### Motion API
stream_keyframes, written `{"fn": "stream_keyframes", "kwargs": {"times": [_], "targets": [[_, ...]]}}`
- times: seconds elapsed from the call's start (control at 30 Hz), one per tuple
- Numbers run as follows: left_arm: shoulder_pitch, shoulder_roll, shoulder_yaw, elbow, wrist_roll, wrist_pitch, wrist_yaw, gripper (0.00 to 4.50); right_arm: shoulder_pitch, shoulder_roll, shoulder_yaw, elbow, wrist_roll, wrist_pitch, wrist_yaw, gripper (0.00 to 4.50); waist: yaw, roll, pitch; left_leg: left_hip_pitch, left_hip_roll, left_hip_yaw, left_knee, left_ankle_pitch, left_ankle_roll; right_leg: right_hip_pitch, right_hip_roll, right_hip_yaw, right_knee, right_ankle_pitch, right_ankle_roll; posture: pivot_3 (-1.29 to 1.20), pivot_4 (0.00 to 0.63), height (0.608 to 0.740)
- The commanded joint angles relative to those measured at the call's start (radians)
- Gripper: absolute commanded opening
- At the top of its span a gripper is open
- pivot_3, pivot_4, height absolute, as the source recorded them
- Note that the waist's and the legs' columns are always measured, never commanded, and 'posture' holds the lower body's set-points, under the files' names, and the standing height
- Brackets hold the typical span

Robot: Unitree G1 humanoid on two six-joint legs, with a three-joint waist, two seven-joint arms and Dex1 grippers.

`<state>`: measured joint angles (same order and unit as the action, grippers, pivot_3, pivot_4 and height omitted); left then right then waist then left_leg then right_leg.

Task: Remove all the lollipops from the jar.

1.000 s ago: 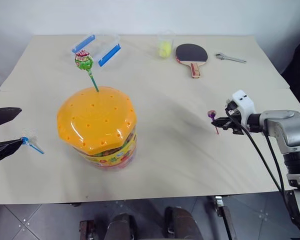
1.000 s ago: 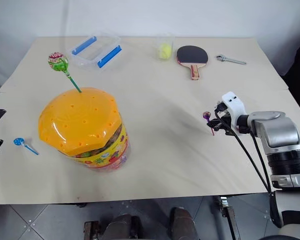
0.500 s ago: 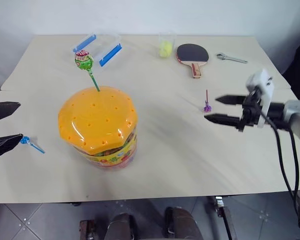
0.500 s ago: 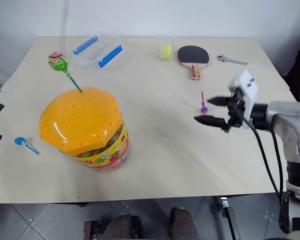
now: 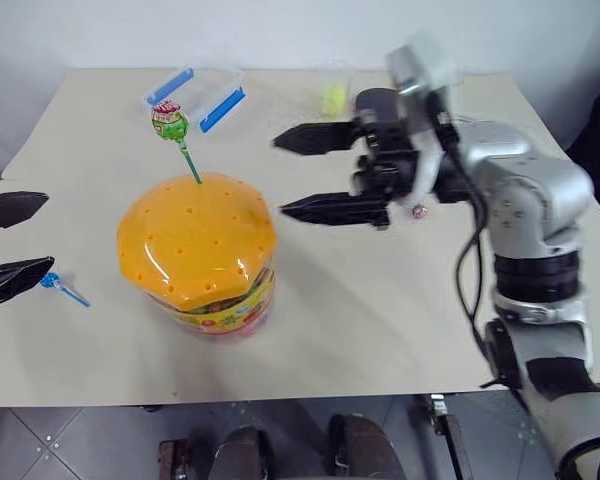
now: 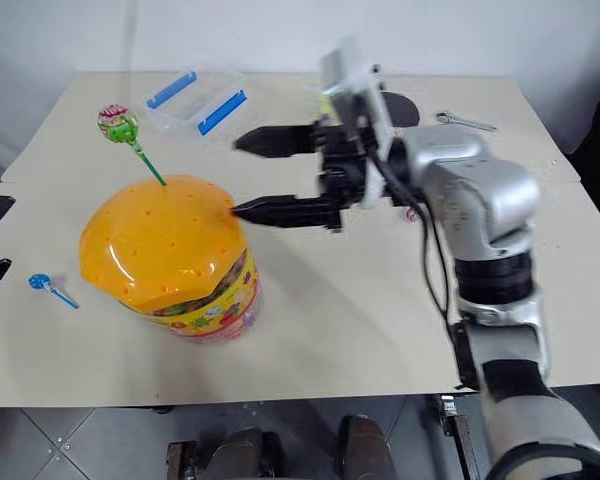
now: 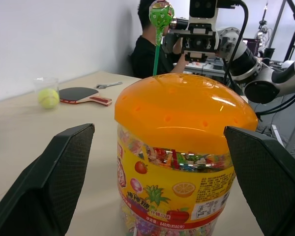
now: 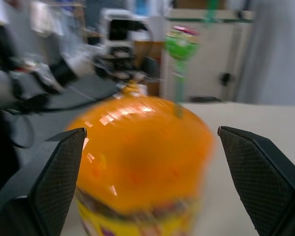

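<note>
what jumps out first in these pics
The big jar with its orange domed lid sits on the table's left half, a green lollipop standing up from the lid's far edge. The right pincer hangs open beside the lid, pointing toward that lollipop. A blue-stick lollipop lies on the table by the open left pincer.

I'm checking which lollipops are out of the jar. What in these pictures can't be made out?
- Purple lollipop: in the head views, mostly hidden behind the right gripper and its arm.
- Table tennis bat: largely covered by the same arm.
- Jar: blurred in the right wrist view.
- Blue-stick lollipop: too small to read its wrapper.
- Left gripper: cut off by the picture edge.
</note>
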<state>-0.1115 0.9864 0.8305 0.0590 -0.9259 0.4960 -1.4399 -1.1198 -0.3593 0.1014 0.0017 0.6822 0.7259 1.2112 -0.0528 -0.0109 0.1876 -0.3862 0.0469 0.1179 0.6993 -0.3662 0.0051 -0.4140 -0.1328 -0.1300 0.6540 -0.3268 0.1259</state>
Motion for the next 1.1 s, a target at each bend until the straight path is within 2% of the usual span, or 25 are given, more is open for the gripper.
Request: {"fn": "stream_keyframes", "kwargs": {"times": [0.03,0.33,0.43,0.8,0.83,1.1], "targets": [[0.041,-0.021,0.062,-0.069,-0.035,0.01,0.02,4.5,-0.046,0.081,0.051,0.058,-0.035,-0.075,0.016,4.47,-0.008,0.0,0.0,0.0,0.0,-0.001,0.0,0.0,0.0,0.0,0.0,0.0,0.0,0.0,0.0,0.0,0.15,0.74],[0.149,-0.079,0.142,-0.181,-0.08,0.027,0.073,4.5,-0.166,0.29,0.074,0.295,-0.138,-0.187,-0.053,4.47,-0.032,0.0,0.0,0.0,0.0,-0.008,0.0,0.0,-0.001,0.0,0.001,-0.001,0.005,0.0,0.0,0.0,0.15,0.74],[0.17,-0.091,0.154,-0.202,-0.093,0.027,0.085,4.5,-0.183,0.311,0.051,0.296,-0.107,-0.149,-0.051,3.92,-0.033,0.0,0.0,0.0,0.0,-0.011,-0.001,0.0,-0.001,0.001,0.001,-0.001,0.006,0.0,0.0,0.0,0.15,0.74],[0.151,-0.09,0.123,-0.189,-0.096,0.011,0.095,4.5,-0.251,0.318,-0.016,0.301,-0.099,-0.183,-0.074,0.19,-0.033,0.0,0.0,0.0,-0.001,-0.013,-0.001,-0.001,-0.001,0.002,0.001,-0.001,0.005,0.0,0.0,0.0,0.15,0.74],[0.142,-0.089,0.115,-0.183,-0.093,0.009,0.094,4.5,-0.267,0.315,-0.032,0.308,-0.098,-0.188,-0.083,0.05,-0.033,0.0,0.0,0.0,-0.001,-0.013,-0.001,-0.001,-0.001,0.002,0.001,-0.001,0.005,0.0,0.0,0.0,0.15,0.74],[0.072,-0.074,0.047,-0.132,-0.074,-0.001,0.082,4.5,-0.382,0.237,-0.13,0.465,-0.158,-0.305,-0.158,0.05,-0.033,-0.001,0.0,0.0,-0.001,-0.013,-0.001,-0.001,-0.001,0.002,0.001,-0.001,0.005,0.0,0.0,0.0,0.15,0.74]]}}
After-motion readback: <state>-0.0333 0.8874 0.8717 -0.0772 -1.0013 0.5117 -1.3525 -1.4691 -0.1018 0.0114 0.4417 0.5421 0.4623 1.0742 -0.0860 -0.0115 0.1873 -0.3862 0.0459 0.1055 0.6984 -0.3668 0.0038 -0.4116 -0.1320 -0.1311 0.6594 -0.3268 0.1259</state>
